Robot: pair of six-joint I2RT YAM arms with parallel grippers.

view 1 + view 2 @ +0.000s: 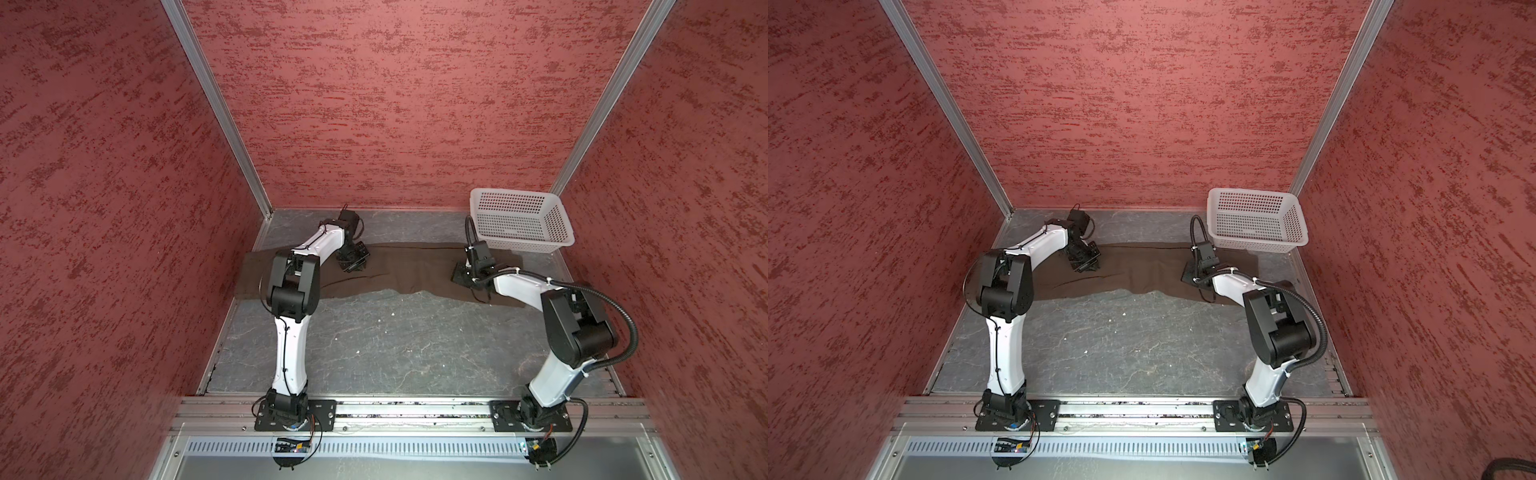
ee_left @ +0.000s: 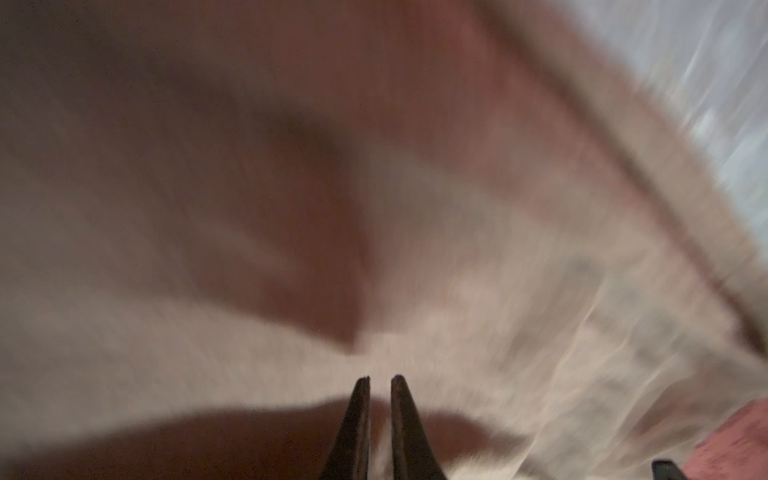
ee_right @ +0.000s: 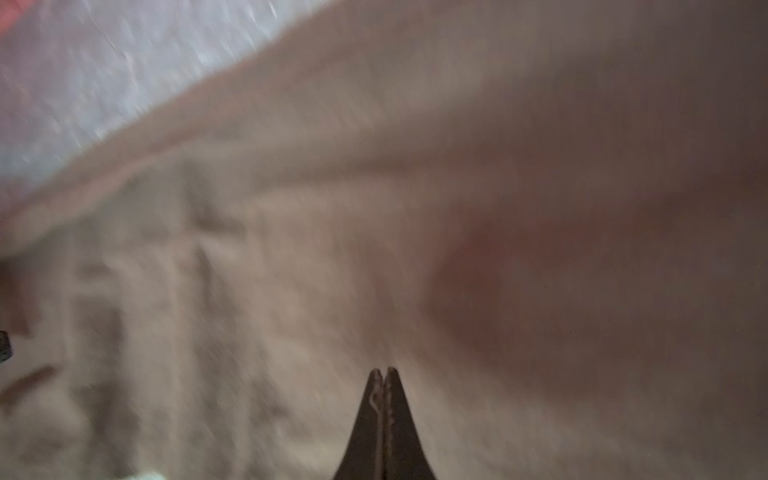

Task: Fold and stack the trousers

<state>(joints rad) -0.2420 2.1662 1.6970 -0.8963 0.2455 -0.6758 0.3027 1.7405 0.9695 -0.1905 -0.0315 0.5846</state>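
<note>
In both top views, large dark brown trousers of soft matte cloth (image 1: 409, 270) spread flat in a long band across the far part of the dark grey marbled table (image 1: 374, 345), left end at the table's left edge, right end just in front of the white perforated plastic basket (image 1: 515, 192) in the far right corner; touching the basket or only beside it, cannot tell. Left jaws low over the cloth left of the middle, right jaws low over its right part, near the basket; gap of either pair too small to judge from up here. In the left wrist view, blurred: brown cloth (image 2: 249, 166) filling nearly everything, a strip of grey table (image 2: 715, 62) past its edge; left jaws parted by a narrow slit, pale cloth showing through it, nothing gripped. In the right wrist view, blurred as well: the same cloth (image 3: 498, 166) with a wedge of table (image 3: 83, 83) at one corner; right jaws pressed tip to tip, closed, no cloth seen pinched between them
</note>
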